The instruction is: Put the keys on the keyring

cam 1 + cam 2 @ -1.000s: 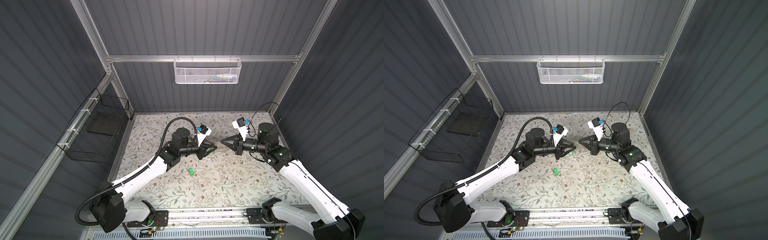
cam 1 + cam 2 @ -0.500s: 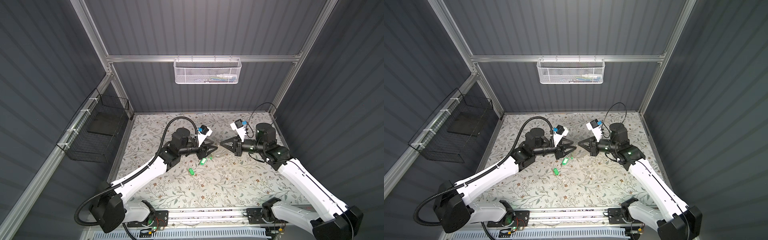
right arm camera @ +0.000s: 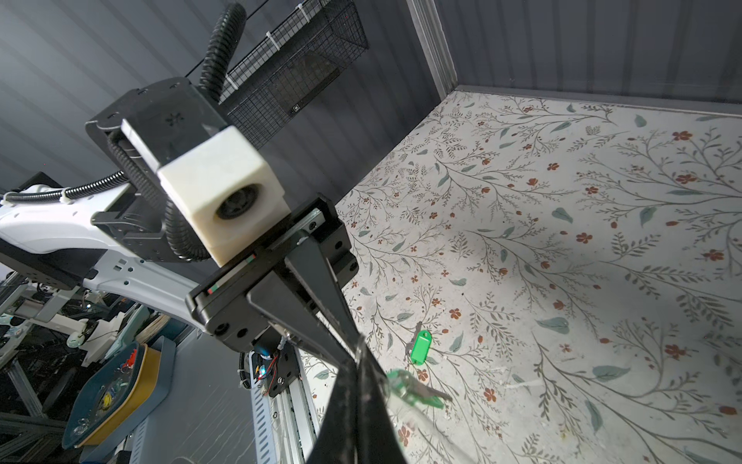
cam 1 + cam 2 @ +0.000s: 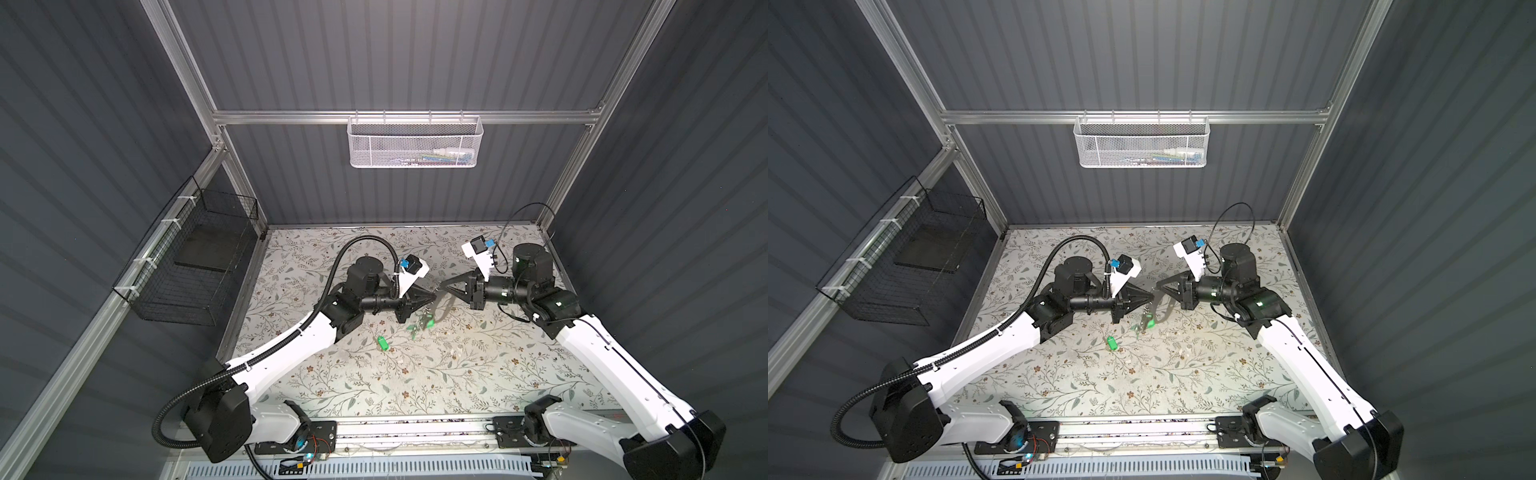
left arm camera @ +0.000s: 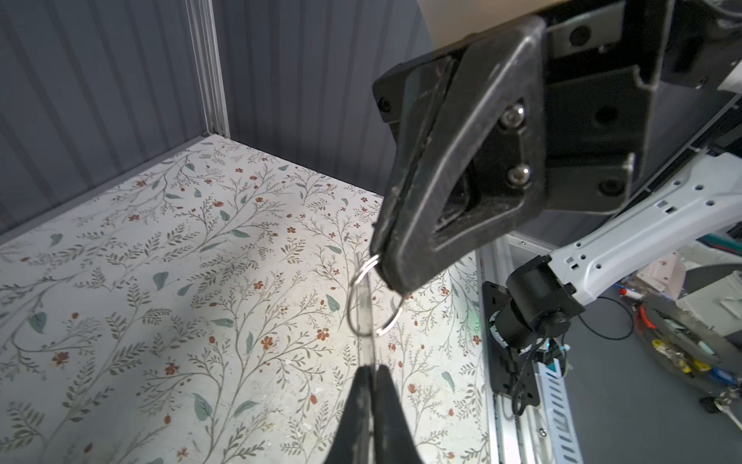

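My left gripper (image 4: 433, 298) and right gripper (image 4: 442, 286) meet tip to tip above the middle of the table, both shut. In the left wrist view a thin grey strip, the keyring (image 5: 367, 345) seen edge on, runs from the right gripper (image 5: 395, 279) into my left gripper (image 5: 371, 367). A silver split ring (image 5: 371, 301) loops round that strip. Below the tips two green keys (image 4: 428, 321) (image 4: 413, 328) hang blurred, also blurred in the right wrist view (image 3: 413, 391). Another green key (image 4: 382, 343) (image 3: 420, 347) lies loose on the table.
The floral table (image 4: 415, 382) is walled at the back and sides. A black wire basket (image 4: 195, 266) hangs on the left wall and a white mesh basket (image 4: 413, 143) on the back wall. A metal rail (image 4: 415, 428) runs along the front edge.
My left gripper's jaws stood apart by a green key and have closed. That key dropped below the tips and swings there. The right gripper stayed shut in nearly the same spot.
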`<state>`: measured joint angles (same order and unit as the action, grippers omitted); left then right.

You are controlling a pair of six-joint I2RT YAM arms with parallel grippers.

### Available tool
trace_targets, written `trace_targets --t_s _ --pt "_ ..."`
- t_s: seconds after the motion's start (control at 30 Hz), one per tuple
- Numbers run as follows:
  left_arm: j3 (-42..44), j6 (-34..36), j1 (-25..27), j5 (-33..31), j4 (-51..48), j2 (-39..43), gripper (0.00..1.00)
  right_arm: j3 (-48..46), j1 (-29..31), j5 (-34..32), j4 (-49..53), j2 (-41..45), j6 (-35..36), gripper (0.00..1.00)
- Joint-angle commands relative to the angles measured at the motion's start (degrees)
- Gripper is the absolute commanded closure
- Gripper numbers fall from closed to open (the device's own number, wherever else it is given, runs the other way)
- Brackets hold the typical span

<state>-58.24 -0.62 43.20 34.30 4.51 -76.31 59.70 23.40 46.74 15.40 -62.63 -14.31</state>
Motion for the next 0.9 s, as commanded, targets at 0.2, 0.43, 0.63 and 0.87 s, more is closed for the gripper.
trace_targets --t_s 0.2,0.43,0.63,0.87 --pt "-1.5 1.5 0.4 -4.5 -0.8 1.6 1.0 1.8 0.4 -3.3 5.3 1.6 3.7 1.0" --pt "-1.8 1.2 0.5 -4.2 -1.2 1.9 1.0 0.8 0.7 -11.5 5.3 3.1 4.5 0.99" --pt "-1.8 0.6 1.6 -4.6 -0.8 1.0 1.0 -1.8 2.0 -14.1 -0.7 5.0 2.1 0.97" --pt "-2.3 -0.5 3.2 -5.8 -0.3 -0.3 1.0 -5.4 4.2 -15.0 -8.2 5.8 -2.2 0.98"
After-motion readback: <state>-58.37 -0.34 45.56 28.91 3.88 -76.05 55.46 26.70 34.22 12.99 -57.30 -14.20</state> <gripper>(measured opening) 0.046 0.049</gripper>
